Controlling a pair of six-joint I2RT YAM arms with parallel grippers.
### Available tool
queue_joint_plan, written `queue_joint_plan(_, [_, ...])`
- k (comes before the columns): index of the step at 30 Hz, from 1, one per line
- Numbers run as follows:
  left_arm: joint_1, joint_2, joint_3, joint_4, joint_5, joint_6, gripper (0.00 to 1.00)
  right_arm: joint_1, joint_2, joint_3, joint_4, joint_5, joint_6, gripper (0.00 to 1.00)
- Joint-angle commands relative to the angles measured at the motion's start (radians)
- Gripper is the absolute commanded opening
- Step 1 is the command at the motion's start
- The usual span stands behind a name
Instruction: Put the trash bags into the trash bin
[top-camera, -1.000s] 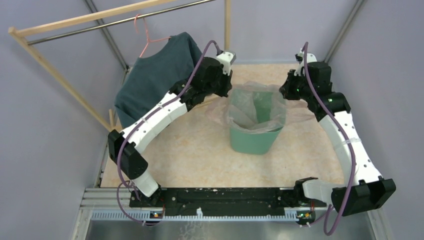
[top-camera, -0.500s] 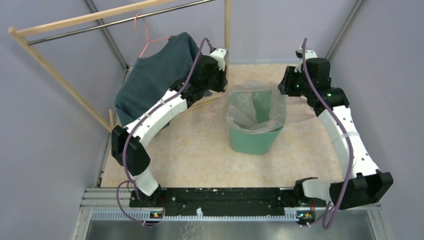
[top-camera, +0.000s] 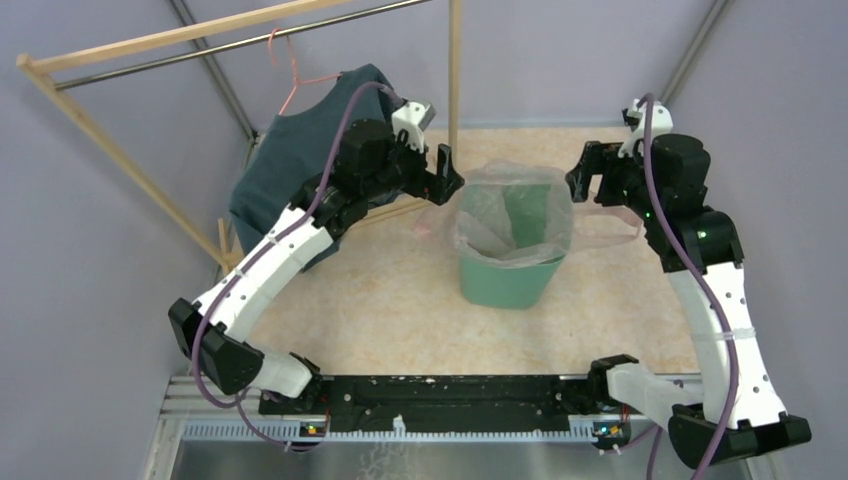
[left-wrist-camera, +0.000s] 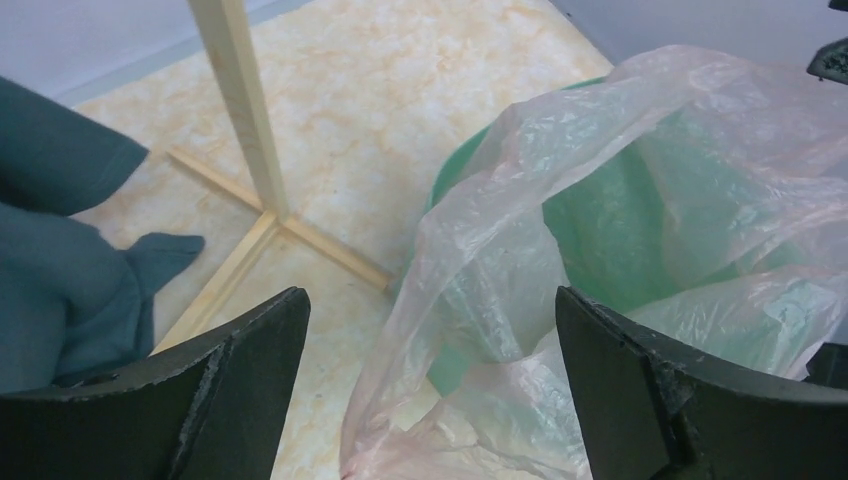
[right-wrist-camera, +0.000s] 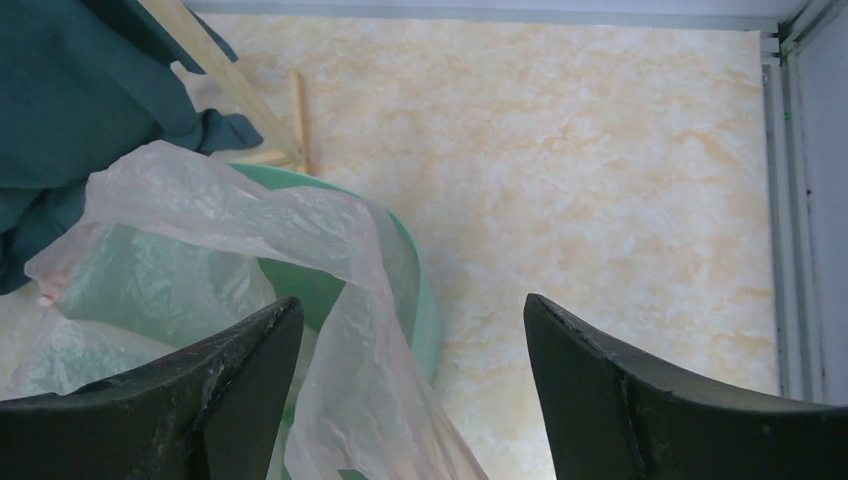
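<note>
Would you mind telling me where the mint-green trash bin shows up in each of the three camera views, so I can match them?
Top external: the trash bin stands at centre, slightly right.
Left wrist: right half, its green rim at the edge of the pink trash bag draped over it.
Right wrist: lower left, rim curving toward centre.
Shared landmark: the teal shirt, on the left in every view.

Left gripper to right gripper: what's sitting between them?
In the top view, the trash bin, with the trash bag draped over its rim, stands between the open left gripper and the open right gripper.
</note>
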Motion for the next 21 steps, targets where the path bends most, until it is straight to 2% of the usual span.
queue_joint_plan(1, [0.001, 0.085, 0.021, 0.003, 0.127, 0.009, 0.99, -0.005, 0.006, -0.013, -0.008, 0.015, -0.051, 0.81])
queue_joint_plan(5, [0.0, 0.138, 0.042, -0.001, 0.199, 0.02, 0.99, -0.005, 0.0, -0.027, 0.018, -0.07, -0.077, 0.9])
queue_joint_plan(8, [0.001, 0.167, 0.078, -0.036, 0.145, 0.039, 0.99, -0.004, 0.0, -0.061, 0.026, -0.05, -0.088, 0.94])
queue_joint_plan(14, [0.002, 0.196, 0.105, -0.018, 0.097, 0.021, 0.9, -0.005, 0.021, -0.075, 0.075, -0.028, -0.052, 0.73])
queue_joint_plan(21, [0.027, 0.244, 0.148, 0.021, 0.102, -0.025, 0.75, -0.005, 0.065, -0.069, 0.133, 0.0, -0.012, 0.36])
